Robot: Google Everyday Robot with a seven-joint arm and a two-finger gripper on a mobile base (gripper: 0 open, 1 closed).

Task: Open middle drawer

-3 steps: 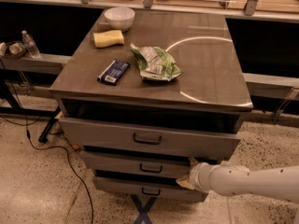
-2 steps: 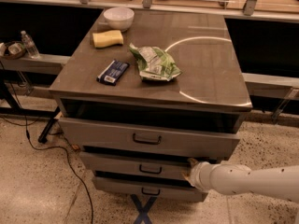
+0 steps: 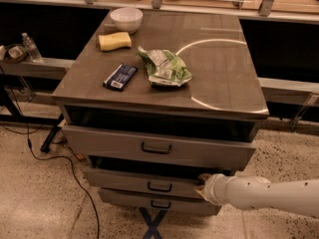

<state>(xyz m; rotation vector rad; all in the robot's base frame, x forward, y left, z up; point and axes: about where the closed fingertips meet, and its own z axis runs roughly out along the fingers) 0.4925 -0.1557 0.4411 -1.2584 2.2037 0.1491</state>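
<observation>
The gripper point(image 3: 202, 182) sits at the right end of the middle drawer point(image 3: 124, 178), tucked against its top edge beneath the taller drawer point(image 3: 109, 142), and it is closed there. The middle drawer lies between that one and the narrow bottom drawer point(image 3: 119, 198), a dark gap over its front suggesting it stands partly out. Rigid, smooth sheet metal on rails, I'd judge. The small loop handle point(image 3: 159, 186) at centre looks the surest hold, since pulling one end may skew it.
</observation>
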